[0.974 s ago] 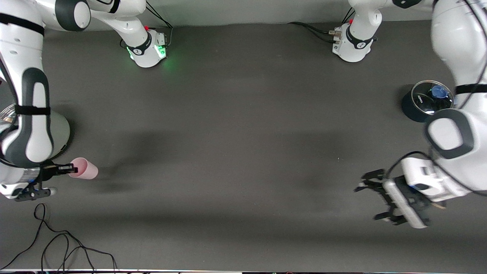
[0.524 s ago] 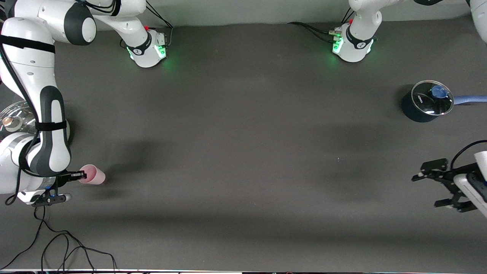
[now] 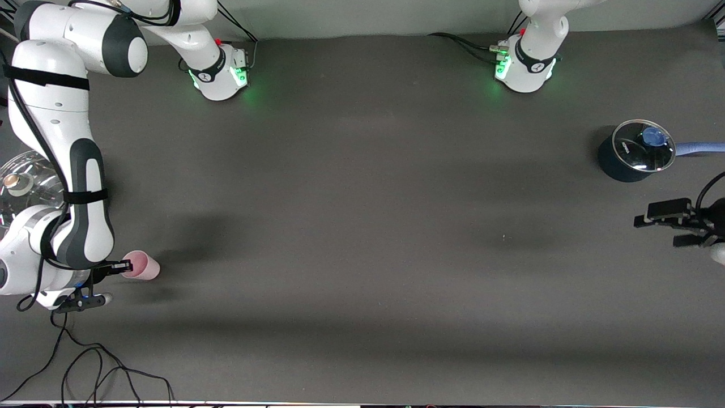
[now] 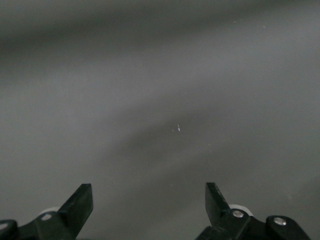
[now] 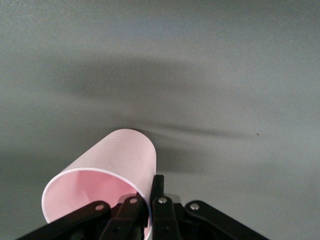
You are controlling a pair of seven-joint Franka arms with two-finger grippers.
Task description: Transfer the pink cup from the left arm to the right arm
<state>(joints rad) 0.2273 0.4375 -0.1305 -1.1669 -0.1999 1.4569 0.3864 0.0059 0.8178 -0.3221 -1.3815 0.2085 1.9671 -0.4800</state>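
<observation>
Over the right arm's end of the table, the right gripper (image 3: 126,266) pinches the rim of the pink cup (image 3: 141,265), a plain pale tapered tumbler held upright, while the left gripper (image 3: 671,222) hangs spread wide, empty, near a lidded dark pot (image 3: 614,161).

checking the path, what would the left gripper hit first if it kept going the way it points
Probably nothing but the table: the left gripper, open and empty, shows only bare grey surface ahead in its wrist view. The blue pot sits off its line, though depth is unclear.
</observation>
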